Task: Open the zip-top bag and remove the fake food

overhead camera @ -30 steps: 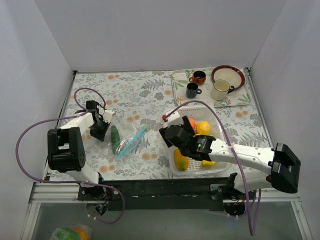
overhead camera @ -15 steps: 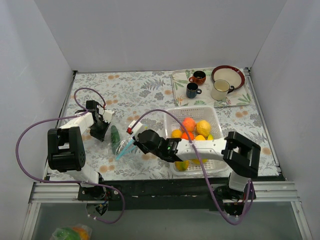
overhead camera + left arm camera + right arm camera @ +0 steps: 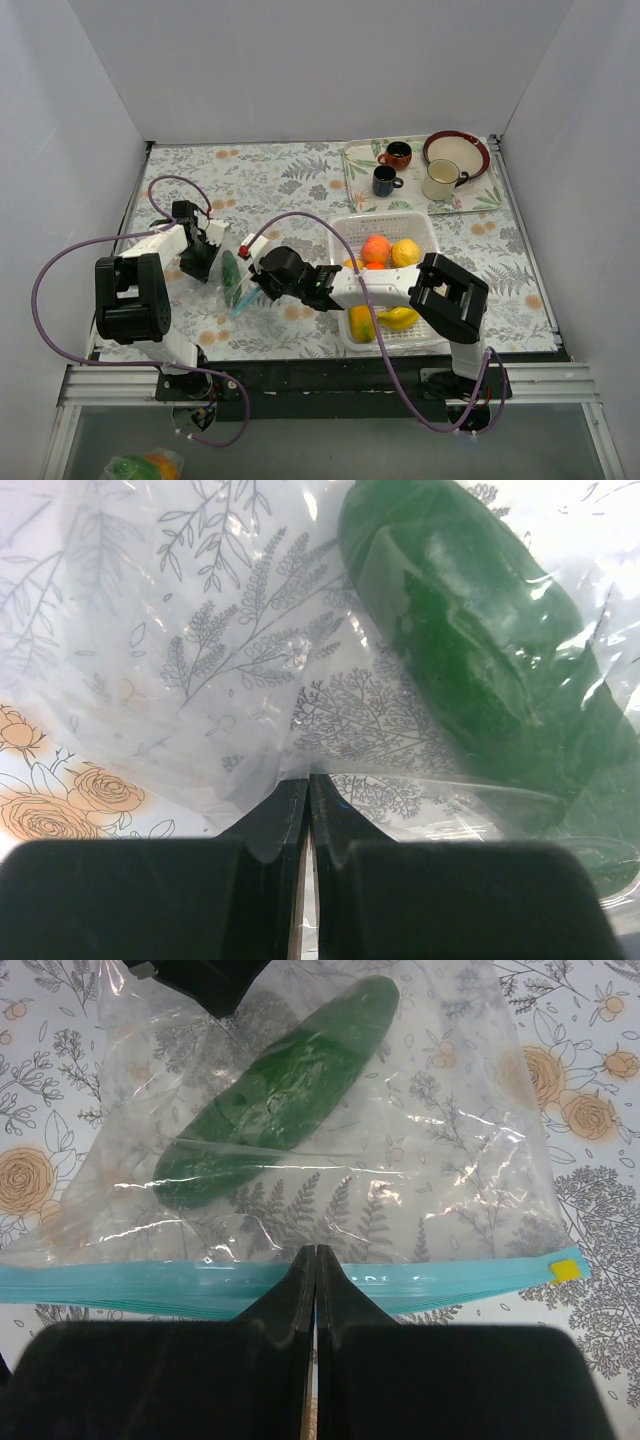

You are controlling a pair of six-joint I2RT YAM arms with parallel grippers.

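— Where is the zip-top bag (image 3: 400, 1160) found?

— It is laid flat on the floral tablecloth (image 3: 290, 180), left of the white perforated basket (image 3: 425, 232), between the two grippers. One dark green cucumber (image 3: 275, 1090) is enclosed in it, set at a slant towards the end away from the mouth.

— How is the left gripper (image 3: 308, 798) seen?

— Its fingers are pressed together, and the clear film at the bag's closed end is pinched between the tips. The cucumber is seen just beyond them, under the crinkled plastic.

— And the right gripper (image 3: 316, 1260)?

— Its fingers are also brought tightly together, with only a hairline between them. The tips are set against the pale blue zip strip (image 3: 120, 1285), about midway along it. Whether the strip is actually clamped cannot be told. A small yellow tab (image 3: 567, 1269) is seen at one end of the strip.

— Where is the other fake food placed?

— It is held in the basket: an orange fruit (image 3: 376, 248) and a yellow fruit (image 3: 406, 252) at the far side, a banana (image 3: 398, 318) at the near side. At the far right of the table, two mugs and a cup (image 3: 440, 180) are stood on a tray (image 3: 355, 165), with a red-rimmed plate (image 3: 457, 148) at its far edge.
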